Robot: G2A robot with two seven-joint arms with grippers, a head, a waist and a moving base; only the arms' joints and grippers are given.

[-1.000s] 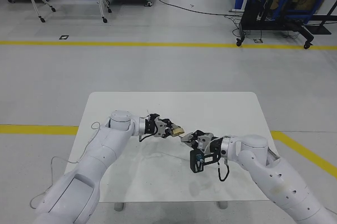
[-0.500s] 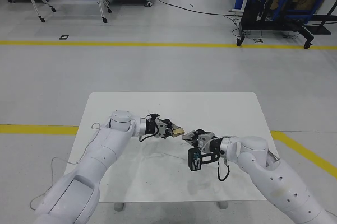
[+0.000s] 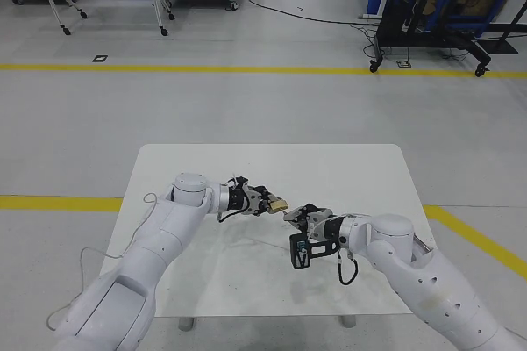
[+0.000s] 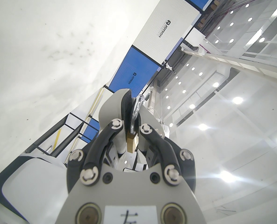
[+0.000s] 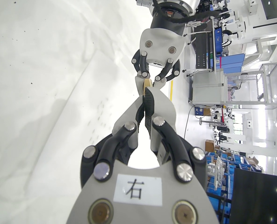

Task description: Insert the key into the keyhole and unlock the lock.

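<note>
1. Edging a touch to the left over the past second, the right gripper (image 3: 295,216) is narrowing the gap to the lock above the white rectangular table (image 3: 351,167), while the left arm is holding its place.
2. On the left, the left gripper (image 3: 268,203) is clamping a small brass padlock (image 3: 280,205) clear of the tabletop. Its silver steel shackle (image 4: 136,108) is showing between the closed fingers in the left wrist view, and the brass body is showing at the fingertips from above.
3. At centre, the padlock and the right gripper's tips are sitting either barely touching or just apart. The right wrist view is not settling which, and the keyhole is not showing.
4. On the right, the right gripper is pressing its ribbed black pads (image 5: 150,108) together. The key itself is not showing, so whether it is pinched there cannot be told.
5. Both grippers are facing each other nearly tip to tip along one line, with the padlock lying straight ahead of the right gripper. The coming push is likely depending on keeping that axis aimed at the lock, and the right arm is looking like the one to travel.
</note>
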